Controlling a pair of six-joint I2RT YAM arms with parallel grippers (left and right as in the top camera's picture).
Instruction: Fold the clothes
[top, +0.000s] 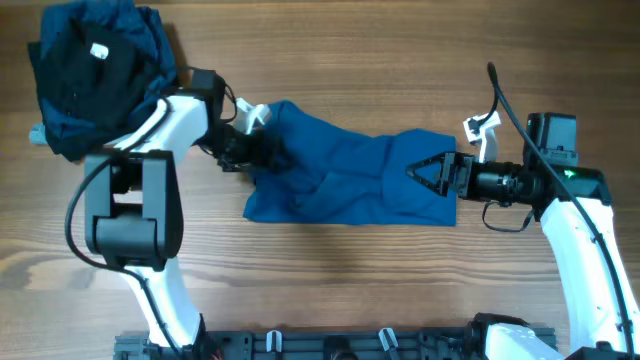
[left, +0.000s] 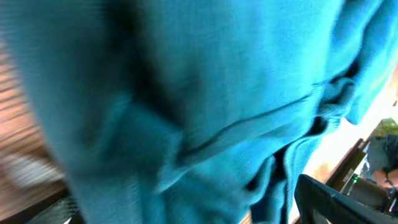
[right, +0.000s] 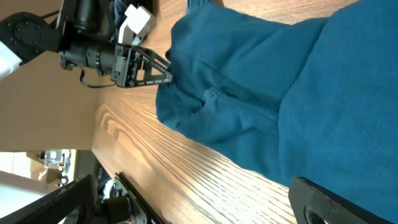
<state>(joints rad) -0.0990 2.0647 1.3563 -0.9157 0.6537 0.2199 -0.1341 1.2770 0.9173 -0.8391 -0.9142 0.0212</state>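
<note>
The clothes, a medium-blue shirt (top: 345, 175), lie crumpled across the middle of the table. My left gripper (top: 258, 150) is at the shirt's left end, its jaws wide apart. In the left wrist view the blue fabric (left: 186, 106) fills nearly everything and lies loose between the fingers (left: 323, 199). My right gripper (top: 422, 172) is at the shirt's right end and is open too. In the right wrist view, bare wood and the shirt's edge (right: 249, 93) lie between its fingers (right: 329, 202). The left gripper (right: 149, 67) also shows there, at the shirt's far end.
A heap of dark garments (top: 95, 75) sits at the back left, with a black one bearing a white label (top: 100, 50) on top. A pale grey-blue scrap (top: 37, 132) pokes out of its left side. A black rail (top: 330, 345) runs along the table's front edge.
</note>
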